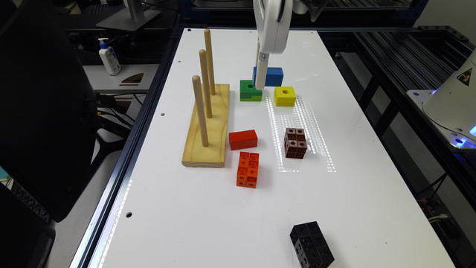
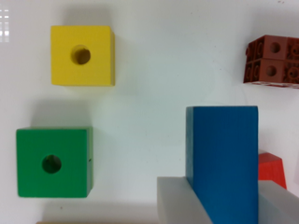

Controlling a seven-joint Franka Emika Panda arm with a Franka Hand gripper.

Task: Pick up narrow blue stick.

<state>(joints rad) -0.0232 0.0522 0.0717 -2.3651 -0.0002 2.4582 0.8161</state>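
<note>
The narrow blue stick [image 1: 271, 76] [image 2: 224, 158] is a smooth solid blue block. My gripper [image 1: 261, 82] [image 2: 223, 205] is shut on it, with a grey finger [image 2: 175, 200] pressed against each long side. In the wrist view the stick looks large and covers part of the red block [image 2: 271, 169], so it appears raised off the white table [image 1: 208, 208]. In the exterior view the stick hangs just behind the green block [image 1: 248, 91].
Close to the stick are a green block with a hole [image 2: 53, 162] and a yellow one [image 1: 285, 96] [image 2: 82, 55]. A wooden peg board [image 1: 206, 126] stands at the exterior view's left. The red block [image 1: 243, 139], orange [image 1: 248, 169], brown [image 1: 295, 143] [image 2: 273, 60] and black [image 1: 311, 245] cube clusters lie nearer the front.
</note>
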